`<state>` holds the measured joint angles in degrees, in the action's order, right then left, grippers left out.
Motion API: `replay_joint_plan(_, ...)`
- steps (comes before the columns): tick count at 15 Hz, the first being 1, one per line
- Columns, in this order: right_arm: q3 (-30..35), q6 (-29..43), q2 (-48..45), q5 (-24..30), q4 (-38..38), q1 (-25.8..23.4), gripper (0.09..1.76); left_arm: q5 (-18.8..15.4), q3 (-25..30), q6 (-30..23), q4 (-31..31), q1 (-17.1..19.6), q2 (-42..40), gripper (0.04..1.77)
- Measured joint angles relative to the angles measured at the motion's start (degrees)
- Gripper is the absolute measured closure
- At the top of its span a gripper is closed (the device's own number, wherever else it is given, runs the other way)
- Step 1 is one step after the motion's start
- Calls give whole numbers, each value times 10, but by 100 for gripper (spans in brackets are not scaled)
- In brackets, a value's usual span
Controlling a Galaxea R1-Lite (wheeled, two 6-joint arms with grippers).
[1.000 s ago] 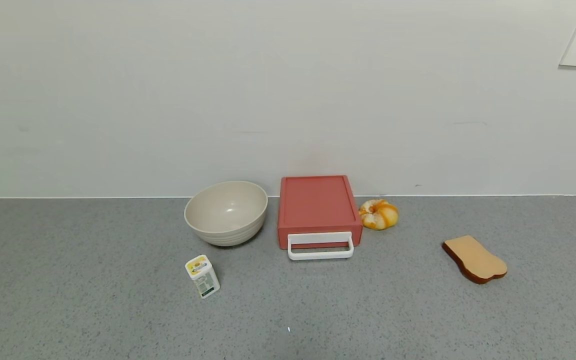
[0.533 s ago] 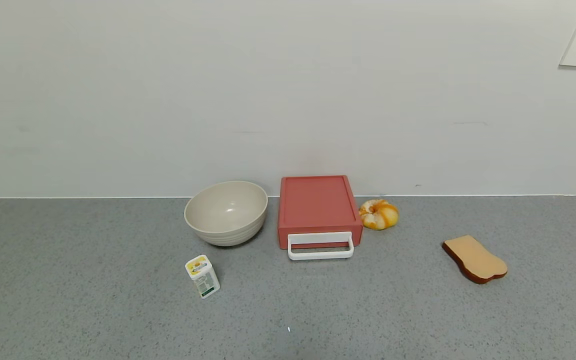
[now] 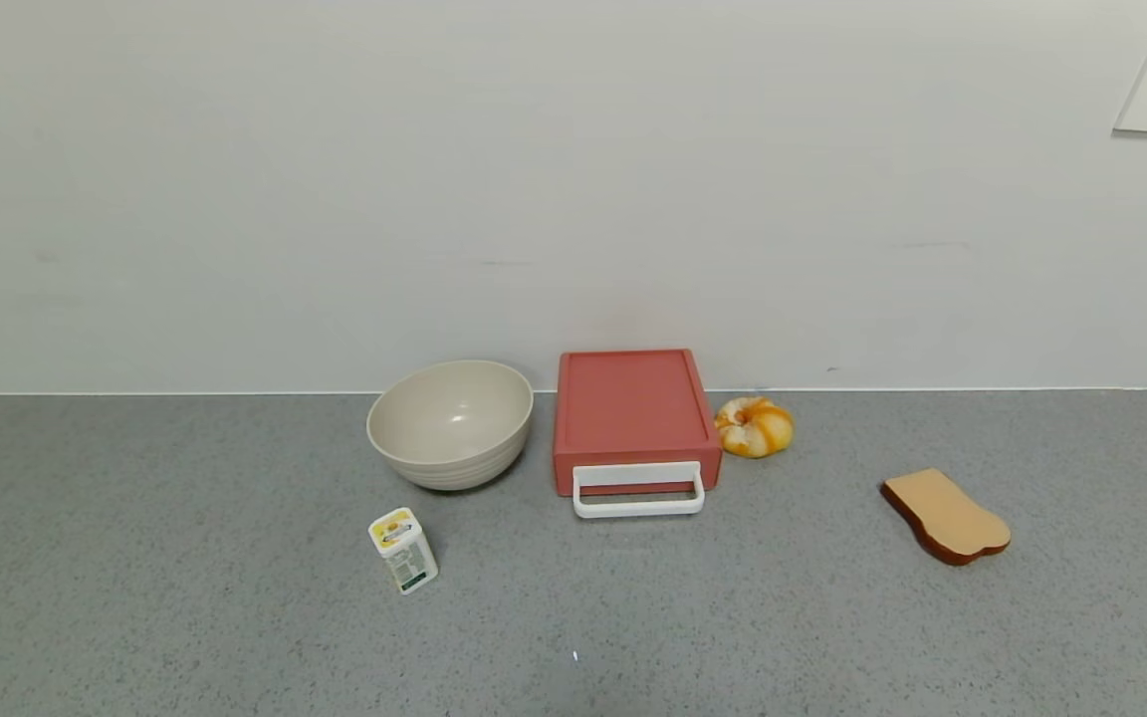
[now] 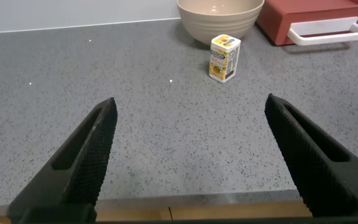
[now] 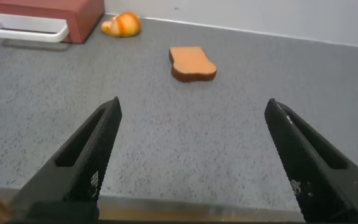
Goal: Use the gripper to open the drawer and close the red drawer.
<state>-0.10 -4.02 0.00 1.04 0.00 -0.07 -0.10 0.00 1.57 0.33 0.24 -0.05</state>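
While end effectors point(image 4: 191, 155) point(image 5: 194, 155) gape, drawer point(image 3: 635, 418) shut

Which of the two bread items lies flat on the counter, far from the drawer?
The toast slice lies flat, alone on the right. The round bun sits right beside the drawer.

Too small to read: print on the small carton point(image 3: 403, 550). Hidden behind closed front: inside of the drawer point(image 3: 635, 418). Cut by picture edges in wrist views: drawer's back, rear of the bowl point(image 4: 219, 17), lower parts of left gripper point(image 4: 191, 158) and right gripper point(image 5: 194, 158).
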Motion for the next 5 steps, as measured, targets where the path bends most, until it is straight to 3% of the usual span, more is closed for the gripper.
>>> replay_joint_plan(5,1,22,0,0,3,1,15,0,0,0,0,0,0,9)
